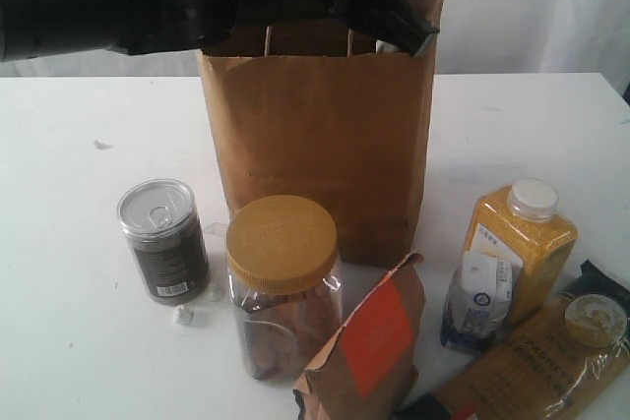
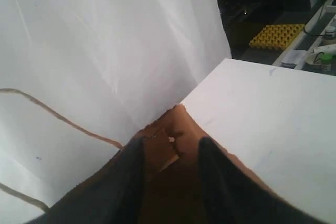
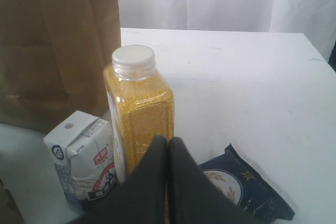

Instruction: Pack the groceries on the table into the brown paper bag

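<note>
The tall brown paper bag (image 1: 320,145) stands mid-table on the white table (image 1: 79,341). My left gripper (image 1: 399,22) reaches across to the bag's top right corner. In the left wrist view this gripper (image 2: 171,142) is open, and the bag's ragged rim (image 2: 176,124) shows between its fingers. In front of the bag stand the dark can (image 1: 162,240), tan-lidded jar (image 1: 283,287), brown pouch (image 1: 369,341), white-blue carton (image 1: 479,302), yellow bottle (image 1: 522,243) and spaghetti packet (image 1: 551,351). My right gripper (image 3: 168,140) is shut and empty, close to the yellow bottle (image 3: 139,114) and the carton (image 3: 84,156).
A white curtain (image 1: 512,7) hangs behind the table. Small crumpled scraps (image 1: 183,316) lie by the can. The bag's paper loop handle (image 2: 52,114) shows in the left wrist view. A yellow tray (image 2: 275,35) sits beyond the table's far edge.
</note>
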Controlling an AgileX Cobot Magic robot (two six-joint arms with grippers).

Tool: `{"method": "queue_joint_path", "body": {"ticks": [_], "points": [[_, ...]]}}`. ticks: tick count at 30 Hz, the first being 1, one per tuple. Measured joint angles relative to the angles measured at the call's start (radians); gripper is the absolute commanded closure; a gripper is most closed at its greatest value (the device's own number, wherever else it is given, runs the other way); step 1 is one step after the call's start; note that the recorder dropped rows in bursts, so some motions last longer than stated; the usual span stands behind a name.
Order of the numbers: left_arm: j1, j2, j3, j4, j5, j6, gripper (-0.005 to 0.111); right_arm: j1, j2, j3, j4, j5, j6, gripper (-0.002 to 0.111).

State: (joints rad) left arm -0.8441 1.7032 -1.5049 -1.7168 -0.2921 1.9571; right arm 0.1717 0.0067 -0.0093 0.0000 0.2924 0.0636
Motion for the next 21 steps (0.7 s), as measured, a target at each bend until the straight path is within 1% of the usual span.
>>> {"method": "queue_joint_path", "body": {"ticks": [3, 9, 12, 16, 21], "points": [[0.000, 0.000, 0.000, 0.000, 0.000, 0.000, 0.061, 0.000, 0.000, 0.000, 0.000, 0.000, 0.000, 0.108], [0.000, 0.002, 0.000, -0.004, 0.015, 0.000, 0.061, 0.000, 0.000, 0.000, 0.000, 0.000, 0.000, 0.108], [0.000, 0.002, 0.000, -0.006, 0.069, 0.000, 0.061, 0.000, 0.000, 0.000, 0.000, 0.000, 0.000, 0.108], [0.000, -0.011, -0.013, -0.006, 0.191, 0.000, 0.061, 0.000, 0.000, 0.000, 0.000, 0.000, 0.000, 0.108], [-0.001, -0.064, -0.019, -0.006, 0.245, -0.033, 0.061, 0.000, 0.000, 0.000, 0.000, 0.000, 0.000, 0.108]]}}
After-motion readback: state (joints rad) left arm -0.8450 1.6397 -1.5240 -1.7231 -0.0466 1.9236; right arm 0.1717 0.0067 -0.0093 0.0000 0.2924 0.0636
